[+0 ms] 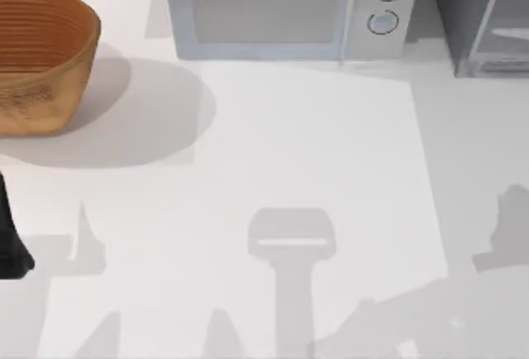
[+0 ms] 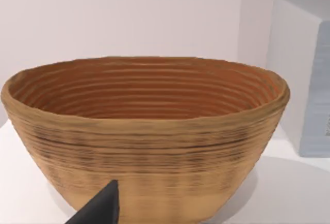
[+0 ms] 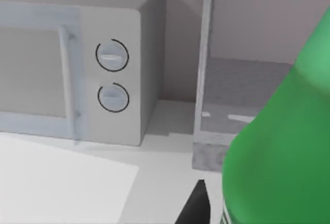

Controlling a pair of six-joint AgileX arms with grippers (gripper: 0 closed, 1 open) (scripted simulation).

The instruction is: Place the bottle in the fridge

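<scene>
While near fridge (image 3: 242, 100): bottle (image 3: 278, 152) aloft

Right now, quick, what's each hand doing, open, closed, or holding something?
Left hand: facing the basket; open or closed cannot be told.
Right hand: beside the bottle; grip cannot be told.

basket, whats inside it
The basket looks empty in the left wrist view: only its ribbed orange inner wall shows. Its floor is hidden behind the near rim, so something low there cannot be ruled out.
</scene>
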